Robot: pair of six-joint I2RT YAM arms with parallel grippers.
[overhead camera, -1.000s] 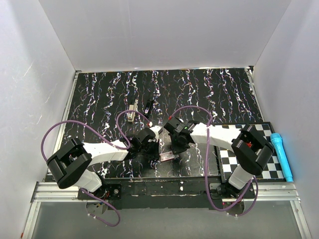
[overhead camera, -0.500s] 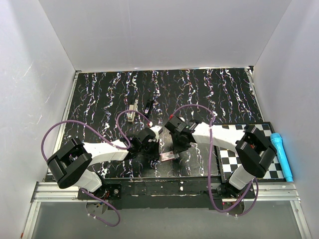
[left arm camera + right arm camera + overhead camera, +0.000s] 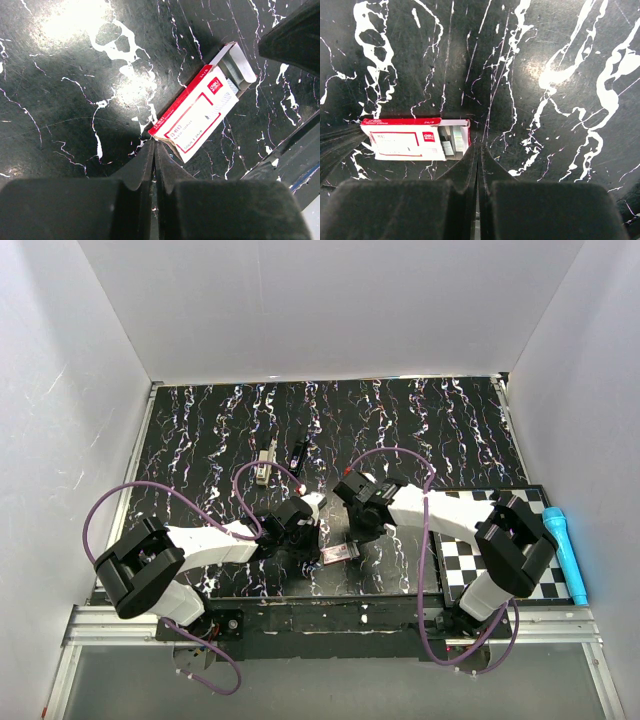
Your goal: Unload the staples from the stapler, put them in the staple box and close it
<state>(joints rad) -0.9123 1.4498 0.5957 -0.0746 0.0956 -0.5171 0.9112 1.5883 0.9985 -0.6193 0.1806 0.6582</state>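
A red and white staple box (image 3: 337, 554) lies near the table's front edge, between my two grippers. In the left wrist view the box (image 3: 200, 112) is partly slid open, and my left gripper (image 3: 153, 143) is shut with its tips touching the box's near end flap. In the right wrist view the box (image 3: 405, 138) shows grey staple strips (image 3: 451, 140) in its open end. My right gripper (image 3: 478, 146) is shut and empty, just right of that open end. A small black stapler (image 3: 298, 453) lies farther back, apart from both grippers (image 3: 312, 543) (image 3: 357, 533).
A pale metal piece (image 3: 263, 467) lies left of the stapler. A checkered board (image 3: 500, 570) sits at the front right, with a cyan marker (image 3: 565, 552) beside it. White walls close in the black marbled table (image 3: 400, 420).
My right arm has shifted a little to the right and its gripper is still moving slowly at the box's open end. The left arm and the box have hardly moved.
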